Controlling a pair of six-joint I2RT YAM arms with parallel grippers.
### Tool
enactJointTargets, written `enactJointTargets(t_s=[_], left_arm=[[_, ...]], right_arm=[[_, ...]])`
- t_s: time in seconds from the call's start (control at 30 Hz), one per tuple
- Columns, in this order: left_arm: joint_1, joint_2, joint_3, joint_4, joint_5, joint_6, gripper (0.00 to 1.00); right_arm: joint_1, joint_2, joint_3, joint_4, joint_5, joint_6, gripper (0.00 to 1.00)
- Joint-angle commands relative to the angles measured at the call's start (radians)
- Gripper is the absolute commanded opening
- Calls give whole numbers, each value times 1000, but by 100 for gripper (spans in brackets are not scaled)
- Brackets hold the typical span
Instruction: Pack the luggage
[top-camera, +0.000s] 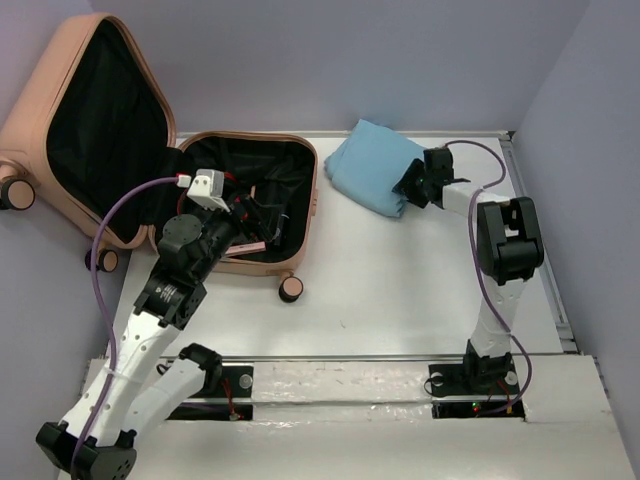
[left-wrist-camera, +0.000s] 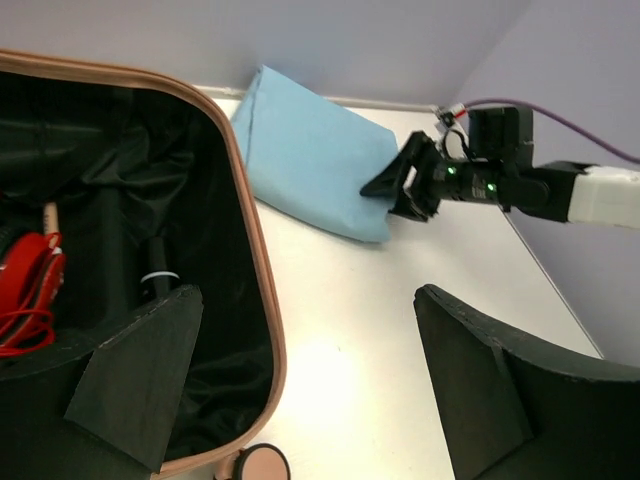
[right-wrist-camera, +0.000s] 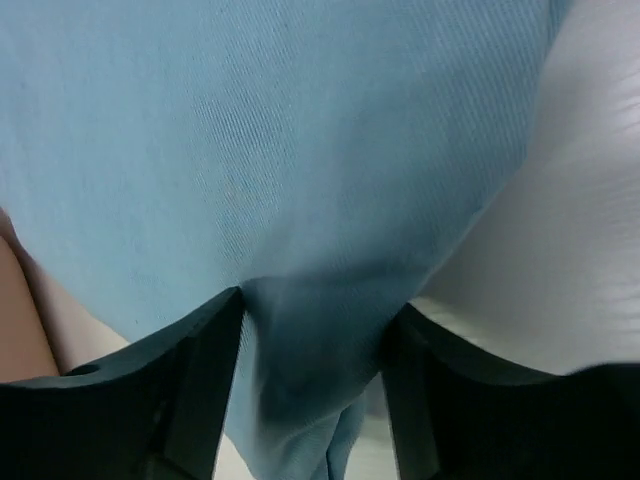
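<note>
Sitting open at rear-left of counter (top-camera: 400, 290), luggage (top-camera: 30, 115) has lid leaning back vs wall, black-lined base flat, w/ red item (left-wrist-camera: 25, 290) inside. L end effector (left-wrist-camera: 308, 300) hangs over base, fingers wide apart, nothing btwn them. R end effector (top-camera: 410, 188) is at near corner of cloth (top-camera: 370, 165), which lies right of luggage, apart from it. Its fingers straddle a cloth fold that fills the gap; can't tell if clamped or just around it.
</note>
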Motion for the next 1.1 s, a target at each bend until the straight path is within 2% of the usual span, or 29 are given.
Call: enactJointTargets(t_s=[0.0, 0.03, 0.1, 0.23, 0.3, 0.37, 0.4, 0.47, 0.5, 0.6, 0.63, 0.77, 0.8, 0.9, 1.07], left_arm=[[-3, 89, 20, 63, 135, -39, 99], [-3, 105, 21, 71, 159, -39, 99], [-4, 148, 34, 77, 231, -51, 99], [-12, 208, 72, 89, 319, -78, 99], [-30, 226, 92, 86, 332, -85, 99], [-71, 257, 122, 76, 309, -96, 99], [-132, 293, 162, 67, 264, -96, 99], [-241, 342, 214, 16, 160, -84, 99], [-272, 408, 280, -4, 126, -76, 99], [-360, 528, 391, -111, 1, -44, 99], [-371, 619, 468, -137, -29, -33, 99], [-386, 877, 668, -290, -154, 5, 99], [-389, 981, 713, -320, -158, 10, 99], [-401, 1115, 875, -392, -184, 21, 99], [-395, 1437, 1223, -535, -231, 63, 99]], right_arm=[[8, 85, 23, 47, -97, 45, 25], [-1, 65, -5, 59, -88, 49, 15], [-1, 19, -108, 94, -75, 40, 7], [-11, -159, -328, 99, -34, -10, 7], [-21, -304, -428, 105, -20, -33, 7], [-53, -410, -574, 107, -40, -50, 7], [-63, -521, -618, 104, -45, -55, 7], [-93, -635, -736, 98, -77, -59, 7], [-93, -733, -769, 81, -89, -63, 7], [-104, -858, -865, 32, -118, -67, 7], [-104, -918, -881, 23, -123, -67, 7], [-104, -990, -933, -4, -112, -98, 7], [-104, -996, -936, -7, -114, -107, 7], [-113, -1016, -942, -10, -129, -122, 7], [-113, -1035, -945, -5, -180, -127, 7]])
